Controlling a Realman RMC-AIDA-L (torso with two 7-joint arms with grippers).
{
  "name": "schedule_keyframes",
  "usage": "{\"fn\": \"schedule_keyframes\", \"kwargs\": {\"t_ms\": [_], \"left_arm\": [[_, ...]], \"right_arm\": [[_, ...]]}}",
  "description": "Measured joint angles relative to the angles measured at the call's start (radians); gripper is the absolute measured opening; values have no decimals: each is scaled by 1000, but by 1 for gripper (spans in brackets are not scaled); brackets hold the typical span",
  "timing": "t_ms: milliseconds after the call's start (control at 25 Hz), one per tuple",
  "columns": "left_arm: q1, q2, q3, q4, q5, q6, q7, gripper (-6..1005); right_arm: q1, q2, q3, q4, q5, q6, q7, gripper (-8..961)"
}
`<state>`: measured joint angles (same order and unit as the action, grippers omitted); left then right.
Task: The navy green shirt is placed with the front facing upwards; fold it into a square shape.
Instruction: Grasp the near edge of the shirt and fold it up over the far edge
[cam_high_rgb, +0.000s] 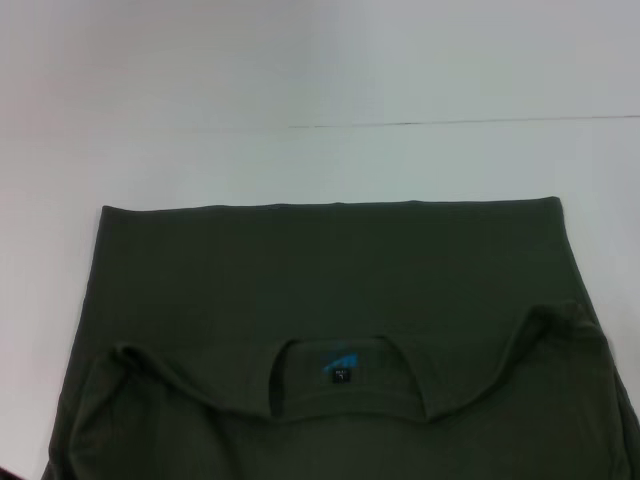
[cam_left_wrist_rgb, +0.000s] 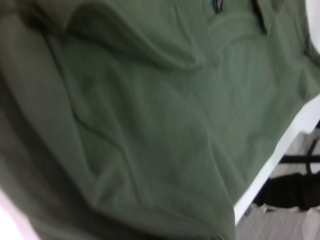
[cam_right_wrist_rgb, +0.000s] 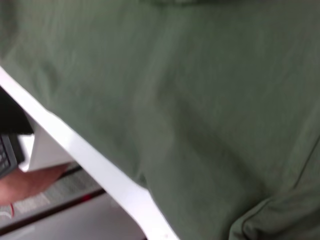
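Olive cotton, the shirt (cam_high_rgb: 330, 290) lay flat on the white table (cam_high_rgb: 320, 160), collar near you. It looked soft, light and limp; you'd pinch its near corners. Neither hand showed, so their grip was untellable.

the large dark olive-green cotton shirt (cam_high_rgb: 330, 290) is one plain colour across all its visible cloth, with no print or pattern showing, and its round collar (cam_high_rgb: 345, 400) is the same olive-green. inside the collar sits a small bright blue neck label (cam_high_rgb: 340, 363) above a smaller dark tag with pale markings too small to read. the smooth desk (cam_high_rgb: 320, 90) beneath is plain white, crossed by one thin dark line near its far side.
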<state>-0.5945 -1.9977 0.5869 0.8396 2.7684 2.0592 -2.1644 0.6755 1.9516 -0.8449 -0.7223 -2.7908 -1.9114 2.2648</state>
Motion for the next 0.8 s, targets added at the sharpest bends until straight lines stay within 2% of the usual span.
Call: {"fn": "schedule_keyframes", "kwargs": {"t_ms": [120,160,200,440,640,800], "left_arm": [[-11,8,-32,0,-3,0,1,40],[-27,22,-76,0,-17,0,3,40],[-30,25,-87,-1,-22,0,4,40],[-61,61,-223,-4,-63,-6,16,41],[-73,73,-298,-5,-133,-55,2,41],[-71,74,-359,-15,-208,-118,-18,41]], "right_arm": [[6,-8,71,-3,3,-2,-19,78],[8,-13,103,-3,5,-5,-25,78],[9,-18,130,-3,9,-9,-30,78],[10,-72,298,-4,93,-5,-38,78],[11,-87,403,-5,158,44,-18,78],[6,-94,435,-3,236,123,19,78]]}}
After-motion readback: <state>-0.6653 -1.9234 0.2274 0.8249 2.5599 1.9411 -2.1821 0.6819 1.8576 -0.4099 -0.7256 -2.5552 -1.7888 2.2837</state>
